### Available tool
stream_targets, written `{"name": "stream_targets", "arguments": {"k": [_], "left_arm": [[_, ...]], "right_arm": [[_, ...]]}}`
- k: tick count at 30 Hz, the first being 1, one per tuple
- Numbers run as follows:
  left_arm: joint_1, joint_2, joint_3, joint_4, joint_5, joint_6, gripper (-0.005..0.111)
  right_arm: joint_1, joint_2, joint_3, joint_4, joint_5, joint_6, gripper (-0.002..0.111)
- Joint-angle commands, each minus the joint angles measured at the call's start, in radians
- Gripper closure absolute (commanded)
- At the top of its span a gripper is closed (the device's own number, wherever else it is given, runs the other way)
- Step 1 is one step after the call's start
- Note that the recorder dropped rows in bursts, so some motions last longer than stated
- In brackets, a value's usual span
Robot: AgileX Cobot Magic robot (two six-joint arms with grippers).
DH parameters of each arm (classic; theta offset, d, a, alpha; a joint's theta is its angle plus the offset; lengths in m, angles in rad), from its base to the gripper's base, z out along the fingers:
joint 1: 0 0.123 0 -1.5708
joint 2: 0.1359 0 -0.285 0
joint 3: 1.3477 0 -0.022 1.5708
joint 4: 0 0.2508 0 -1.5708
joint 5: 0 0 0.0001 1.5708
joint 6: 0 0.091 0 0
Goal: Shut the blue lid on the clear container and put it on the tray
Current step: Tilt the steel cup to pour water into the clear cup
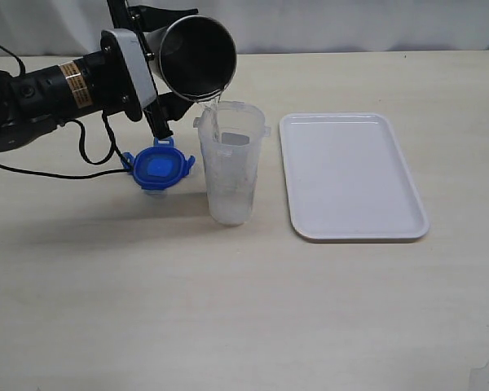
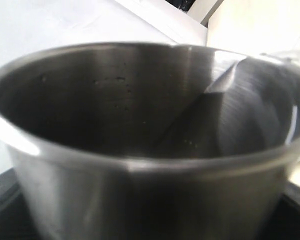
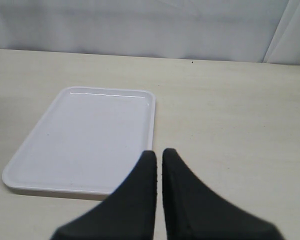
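Pre-lid step: left gripper [image 1: 159, 65] clamped on steel cup [image 1: 197, 59], tipped over clear container [image 1: 230, 167], apparently pouring. Blue lid [image 1: 158, 167] flat on table [image 1: 228, 309] just beside container. Tray [image 1: 354, 175] bare, opposite side. Right gripper [image 3: 159, 165] pinched nearly together, holding nothing. Next: park cup, fetch lid, seat square, snap tabs.

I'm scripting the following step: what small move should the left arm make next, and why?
Probably tip the steel cup back upright and draw it away from the clear container. The cup hangs tilted with its lip over the container's open mouth, so the blue lid, lying on the table beside it, cannot go on.
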Motion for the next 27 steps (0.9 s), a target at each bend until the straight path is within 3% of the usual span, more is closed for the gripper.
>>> {"name": "stream_targets", "arguments": {"k": [1,27], "left_arm": [[-0.001,-0.019,-0.013,-0.034,-0.059,0.009,0.107],[-0.001,-0.019,-0.013,-0.034,-0.057,0.131,0.107]], "right_arm": [[-0.003,-0.004,0.003,0.003,0.002,0.001,0.104],[-0.003,-0.004,0.003,0.003,0.002,0.001,0.104]]}}
